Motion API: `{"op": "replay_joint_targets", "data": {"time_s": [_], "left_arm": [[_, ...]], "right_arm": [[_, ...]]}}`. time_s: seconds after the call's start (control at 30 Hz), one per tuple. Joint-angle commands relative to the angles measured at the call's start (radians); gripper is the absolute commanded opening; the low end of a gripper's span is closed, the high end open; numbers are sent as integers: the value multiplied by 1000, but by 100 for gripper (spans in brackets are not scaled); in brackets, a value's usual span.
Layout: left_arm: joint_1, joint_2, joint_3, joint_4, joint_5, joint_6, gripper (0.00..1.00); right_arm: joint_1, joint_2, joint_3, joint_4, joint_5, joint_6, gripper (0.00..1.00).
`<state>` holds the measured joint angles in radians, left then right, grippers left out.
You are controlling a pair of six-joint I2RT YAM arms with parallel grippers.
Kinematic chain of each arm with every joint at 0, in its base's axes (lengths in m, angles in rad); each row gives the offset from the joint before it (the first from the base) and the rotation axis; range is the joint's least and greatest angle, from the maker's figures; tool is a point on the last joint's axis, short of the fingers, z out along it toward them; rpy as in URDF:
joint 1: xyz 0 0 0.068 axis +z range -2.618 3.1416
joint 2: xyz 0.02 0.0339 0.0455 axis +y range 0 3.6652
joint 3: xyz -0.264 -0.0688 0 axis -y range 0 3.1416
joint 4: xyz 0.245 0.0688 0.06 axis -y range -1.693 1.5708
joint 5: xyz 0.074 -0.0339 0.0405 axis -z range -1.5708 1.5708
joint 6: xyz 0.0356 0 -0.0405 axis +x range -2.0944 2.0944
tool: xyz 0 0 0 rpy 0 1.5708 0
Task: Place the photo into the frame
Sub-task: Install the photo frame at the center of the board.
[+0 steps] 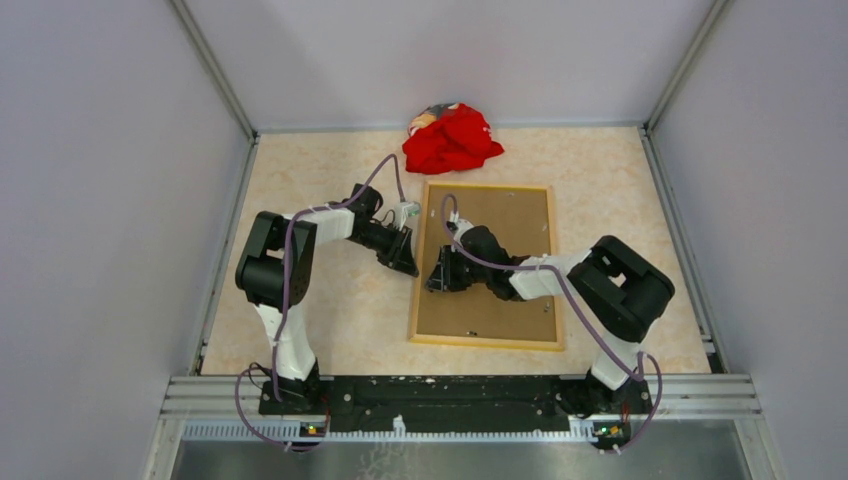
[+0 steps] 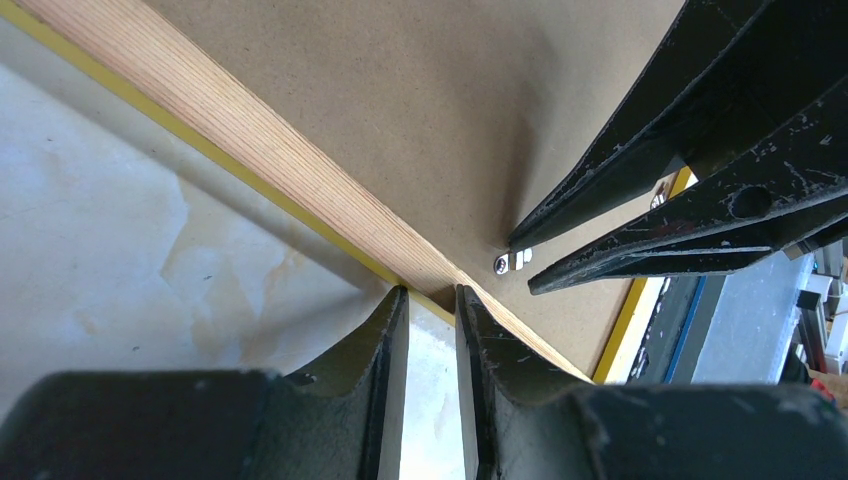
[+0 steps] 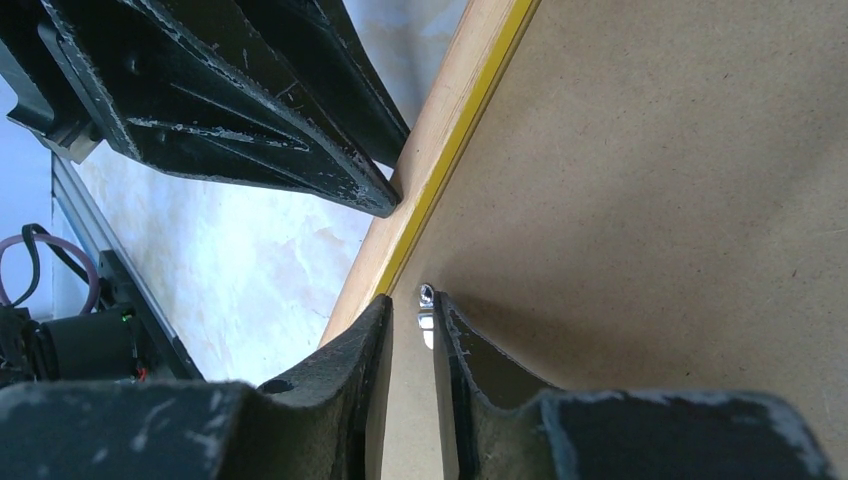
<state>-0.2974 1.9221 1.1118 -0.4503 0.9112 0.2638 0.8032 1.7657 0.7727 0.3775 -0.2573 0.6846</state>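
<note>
Frame (image 1: 485, 342): face down, flat mid-bench, brown backing board (image 1: 515, 225) inside.
My left hand (image 2: 432, 296): fingers slightly spread at the frame's left rail.
My right hand (image 3: 412, 305): narrow gap around a metal clip (image 3: 425, 296); can't tell if pinching.

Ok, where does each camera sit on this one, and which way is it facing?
Top external: above and behind the bases, looking down on the table, both arms and the frame.
Left wrist: on the left arm, looking along the left gripper at the frame's left rail.
Right wrist: on the right arm, looking along the right gripper at a metal clip on the backing panel.
Shared: each wrist view shows the other gripper.
</note>
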Motion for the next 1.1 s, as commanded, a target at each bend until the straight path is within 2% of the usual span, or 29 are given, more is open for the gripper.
{"op": "replay_joint_targets", "data": {"time_s": [0.0,0.37,1.07], "left_arm": [[-8,-25,0,-6,-24,21,29],[-8,-26,0,-8,-26,22,29],[-8,-29,1,-9,-26,22,29]], "right_arm": [[16,16,-13,30,-14,4,21],[21,-44,-58,10,17,7,20],[37,-9,-49,69,-11,63,18]]}}
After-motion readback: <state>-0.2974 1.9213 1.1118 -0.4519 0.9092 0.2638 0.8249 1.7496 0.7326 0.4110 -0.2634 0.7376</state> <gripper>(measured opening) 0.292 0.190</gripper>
